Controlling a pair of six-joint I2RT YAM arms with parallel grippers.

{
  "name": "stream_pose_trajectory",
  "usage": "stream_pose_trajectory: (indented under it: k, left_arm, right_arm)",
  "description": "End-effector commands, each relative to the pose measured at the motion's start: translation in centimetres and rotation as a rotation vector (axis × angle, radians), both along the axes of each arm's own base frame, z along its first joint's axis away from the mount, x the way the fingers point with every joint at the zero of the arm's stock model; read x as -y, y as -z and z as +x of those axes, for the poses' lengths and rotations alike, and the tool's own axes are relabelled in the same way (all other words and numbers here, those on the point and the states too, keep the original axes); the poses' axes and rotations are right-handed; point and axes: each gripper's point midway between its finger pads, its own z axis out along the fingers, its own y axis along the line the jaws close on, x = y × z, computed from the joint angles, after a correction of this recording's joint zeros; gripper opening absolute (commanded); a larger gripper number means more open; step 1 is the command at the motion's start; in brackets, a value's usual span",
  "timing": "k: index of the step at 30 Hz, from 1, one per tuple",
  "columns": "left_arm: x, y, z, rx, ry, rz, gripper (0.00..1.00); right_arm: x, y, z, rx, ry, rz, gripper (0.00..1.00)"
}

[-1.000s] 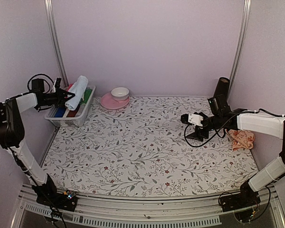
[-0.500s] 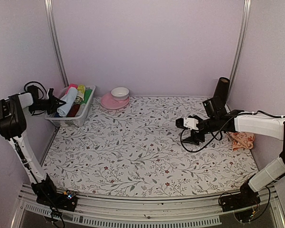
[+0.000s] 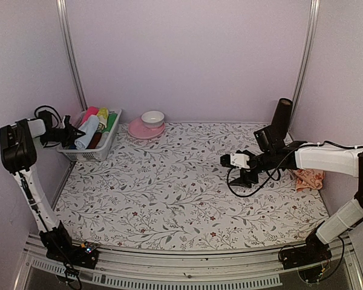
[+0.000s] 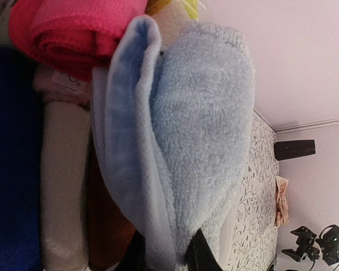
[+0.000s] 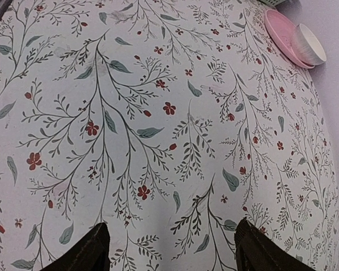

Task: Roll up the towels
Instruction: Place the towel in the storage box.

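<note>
Pinching the pale blue towel (image 4: 206,113), the left gripper (image 4: 168,257) has the basket (image 3: 88,154) just ahead; the right gripper (image 5: 175,248) gapes wide, empty, floral sheet (image 5: 158,113) beneath it.

There were 2 towels: 1 pale blue towel (image 3: 87,131) at the basket (image 3: 85,154), upper left of the top view, and 1 peach-orange towel (image 3: 308,178) at the right edge. Basket: 1, w/ other rolled cloths (image 3: 92,112) in at least 4 colours (pink, yellow, green, dark blue); exact no. couldn't be told. Pink plate (image 3: 137,130): 1. White bowl (image 3: 152,118): 1. Black cylinder (image 3: 283,112): 1, upper right. Arms: 2, i.e. left arm (image 3: 15,151) and right arm (image 3: 327,158). Floral sheet (image 3: 181,193): 1.
</note>
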Motion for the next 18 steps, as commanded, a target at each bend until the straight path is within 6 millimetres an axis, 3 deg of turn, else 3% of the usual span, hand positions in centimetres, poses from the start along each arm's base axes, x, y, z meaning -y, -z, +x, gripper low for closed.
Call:
stream_pose_trajectory:
  k: [1, 7, 18]
  left_arm:
    - [-2.2, 2.6, -0.2, -0.051, -0.078, 0.031, 0.00]
    - [-3.8, 2.4, 0.3, -0.065, -0.140, 0.111, 0.00]
    - [-5.1, 4.5, 0.3, -0.154, -0.176, 0.204, 0.01]
  right_arm:
    - [-0.2, 0.3, 0.1, -0.009, -0.005, -0.015, 0.77]
    - [-0.3, 0.4, 0.0, -0.012, -0.009, -0.019, 0.76]
    - [-0.5, 0.3, -0.3, -0.009, -0.024, -0.021, 0.76]
